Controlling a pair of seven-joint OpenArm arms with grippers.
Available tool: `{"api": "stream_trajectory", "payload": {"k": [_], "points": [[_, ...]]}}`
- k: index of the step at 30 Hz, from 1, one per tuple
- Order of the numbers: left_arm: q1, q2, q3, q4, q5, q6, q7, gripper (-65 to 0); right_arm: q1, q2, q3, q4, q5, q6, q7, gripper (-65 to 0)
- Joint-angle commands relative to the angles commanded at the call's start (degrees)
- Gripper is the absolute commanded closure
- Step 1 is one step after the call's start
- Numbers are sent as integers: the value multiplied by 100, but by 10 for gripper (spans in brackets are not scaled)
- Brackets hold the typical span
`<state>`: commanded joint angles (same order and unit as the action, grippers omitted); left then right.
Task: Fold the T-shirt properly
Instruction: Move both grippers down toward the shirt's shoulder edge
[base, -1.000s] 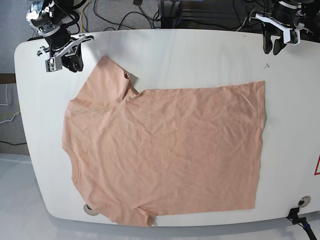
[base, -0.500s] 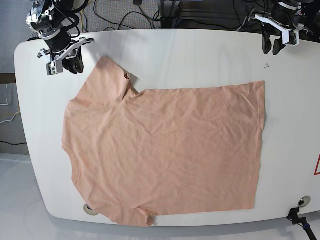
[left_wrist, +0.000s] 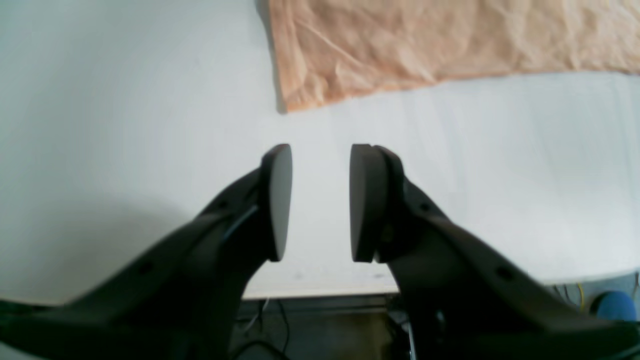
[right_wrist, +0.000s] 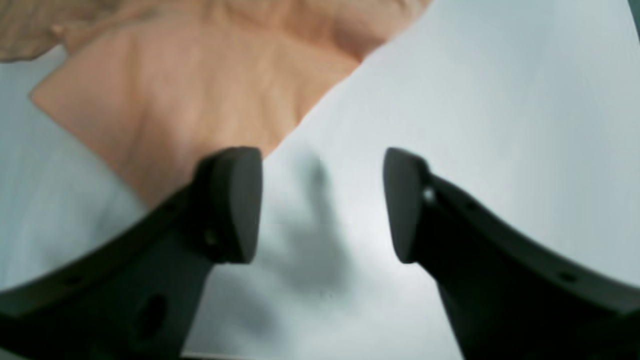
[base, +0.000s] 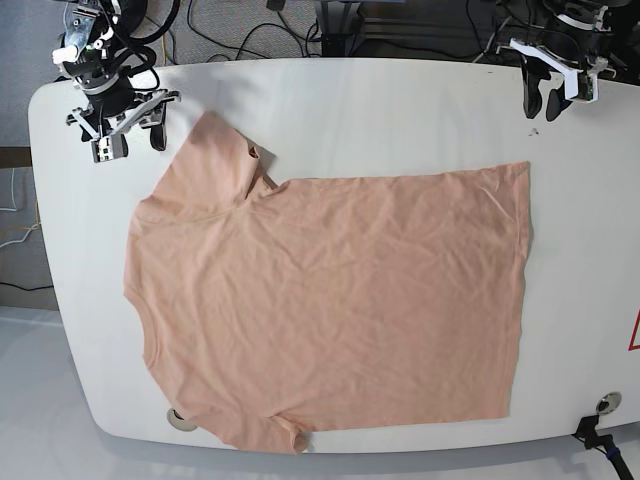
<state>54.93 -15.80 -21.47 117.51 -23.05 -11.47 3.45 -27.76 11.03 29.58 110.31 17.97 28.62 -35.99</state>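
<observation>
The peach T-shirt (base: 330, 300) lies spread flat on the white table (base: 400, 110), collar and sleeves toward the left, hem toward the right. My right gripper (base: 128, 140) hovers open at the table's far left corner, just beyond the upper sleeve. In the right wrist view that sleeve (right_wrist: 175, 90) runs up to the left finger of the right gripper (right_wrist: 320, 155), with nothing between the fingers. My left gripper (base: 540, 105) stands open at the far right edge. In the left wrist view the left gripper (left_wrist: 320, 150) is a short way from the shirt's hem corner (left_wrist: 295, 95).
Cables and stands (base: 330, 25) sit behind the table's far edge. Round holes are set in the tabletop at the front left (base: 180, 420) and front right (base: 606, 403). A red mark (base: 635, 335) shows at the right edge.
The right gripper has turned and shifted slightly toward the front near the upper sleeve. The left gripper has moved a little. The shirt has not moved.
</observation>
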Motion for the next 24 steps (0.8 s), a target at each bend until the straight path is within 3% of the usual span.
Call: {"api": "stream_trajectory", "payload": {"k": [2,3,11,24], "points": [[-60,-5,-17,-22,37,13,-6,-168,48,-16,-1,-88,5,17,-68,-399],[-28,14,-16,3,24,-2,-54,-169,0,44,26,227,29,65,24,-340],[-119,18,20,-88,74,17,18,-166,485,40,46,-455,308,296,-252,-334],[-186,25,34,-151,79,38,-37,-162,932,30,82,-924,740,353,-338,-331]]}}
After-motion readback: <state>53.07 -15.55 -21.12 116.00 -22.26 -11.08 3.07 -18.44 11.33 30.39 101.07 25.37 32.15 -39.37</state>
